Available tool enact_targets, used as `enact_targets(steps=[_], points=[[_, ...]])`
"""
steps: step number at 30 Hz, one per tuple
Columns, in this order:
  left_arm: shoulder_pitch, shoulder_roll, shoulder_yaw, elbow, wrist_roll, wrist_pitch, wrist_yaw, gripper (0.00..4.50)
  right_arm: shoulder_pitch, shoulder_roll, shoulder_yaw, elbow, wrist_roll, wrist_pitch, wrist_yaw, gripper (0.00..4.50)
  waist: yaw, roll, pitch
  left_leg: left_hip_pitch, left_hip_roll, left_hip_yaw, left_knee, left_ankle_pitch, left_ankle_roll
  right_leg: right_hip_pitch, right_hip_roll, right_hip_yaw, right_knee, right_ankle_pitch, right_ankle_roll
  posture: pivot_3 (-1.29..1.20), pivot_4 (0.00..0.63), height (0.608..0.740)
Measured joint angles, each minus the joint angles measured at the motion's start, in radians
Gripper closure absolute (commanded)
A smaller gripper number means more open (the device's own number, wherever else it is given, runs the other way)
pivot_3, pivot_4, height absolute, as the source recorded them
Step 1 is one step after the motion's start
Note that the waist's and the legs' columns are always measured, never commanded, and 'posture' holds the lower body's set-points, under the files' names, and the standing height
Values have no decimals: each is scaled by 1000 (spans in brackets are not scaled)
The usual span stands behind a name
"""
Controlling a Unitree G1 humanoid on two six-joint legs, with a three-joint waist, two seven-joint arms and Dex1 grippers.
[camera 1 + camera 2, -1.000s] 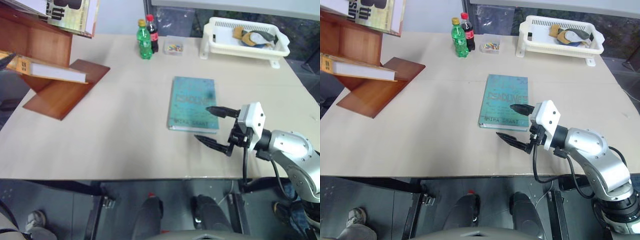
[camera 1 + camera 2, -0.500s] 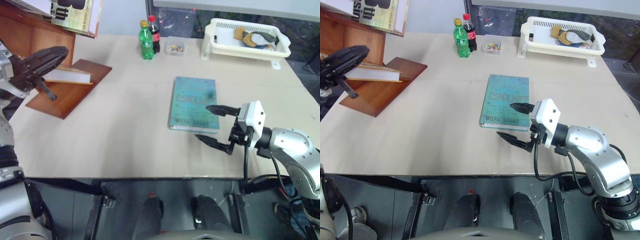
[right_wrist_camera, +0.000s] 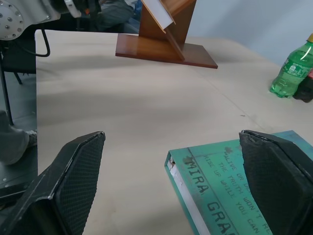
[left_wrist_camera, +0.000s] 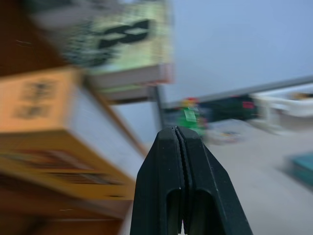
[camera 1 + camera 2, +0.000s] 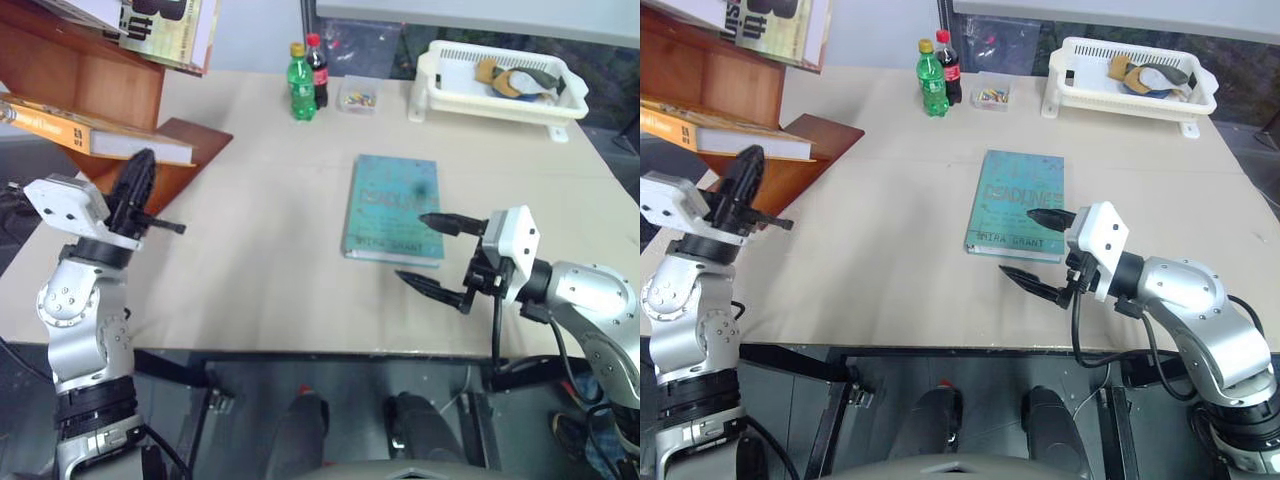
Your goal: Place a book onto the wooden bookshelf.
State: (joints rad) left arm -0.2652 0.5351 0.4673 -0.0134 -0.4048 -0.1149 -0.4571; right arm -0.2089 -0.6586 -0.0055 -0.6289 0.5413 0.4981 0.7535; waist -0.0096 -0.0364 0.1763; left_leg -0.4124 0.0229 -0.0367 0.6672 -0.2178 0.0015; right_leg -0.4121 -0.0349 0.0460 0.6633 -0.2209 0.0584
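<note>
The orange-yellow book [image 5: 88, 131] lies on a slanted panel of the reddish-brown wooden bookshelf [image 5: 75, 78] at the table's far left, white page edges facing out. My left gripper [image 5: 141, 165] is shut and empty, a little in front of and below the book, apart from it. In the left wrist view its closed fingers [image 4: 178, 147] point past the book [image 4: 49, 122]. My right gripper [image 5: 427, 255] hangs open near the table's front right, just short of a teal book [image 5: 392, 205].
Pale magazines [image 5: 165, 25] lean on the shelf's top. A green bottle [image 5: 300, 85] and a cola bottle [image 5: 318, 68] stand at the back with a small clear box [image 5: 358, 95]. A white basket [image 5: 497, 75] sits back right.
My left arm has swung down and rightward away from the shelf, ending with its fingers shut. The book stays on the shelf. The right arm has not moved.
</note>
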Motion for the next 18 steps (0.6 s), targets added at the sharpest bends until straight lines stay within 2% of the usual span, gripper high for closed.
enact_targets(steps=[3,9,18], points=[[-113,0,-8,69,45,-2,51,4446,-3,0,0,-1,0,1,1,0,2,0,0,0,0,0,1,0,0,0,0,0,0,0,0,0,150,740],[-216,25,-24,183,70,2,74,4446,-11,1,0,-2,-1,2,0,0,-6,0,0,-1,0,2,0,0,0,-1,0,2,-1,1,1,0,150,740],[-245,70,-26,292,39,-13,-20,4446,-16,12,1,-21,0,16,-30,0,-6,0,0,-1,0,2,-1,0,0,-1,0,1,-1,1,1,0,150,740]])
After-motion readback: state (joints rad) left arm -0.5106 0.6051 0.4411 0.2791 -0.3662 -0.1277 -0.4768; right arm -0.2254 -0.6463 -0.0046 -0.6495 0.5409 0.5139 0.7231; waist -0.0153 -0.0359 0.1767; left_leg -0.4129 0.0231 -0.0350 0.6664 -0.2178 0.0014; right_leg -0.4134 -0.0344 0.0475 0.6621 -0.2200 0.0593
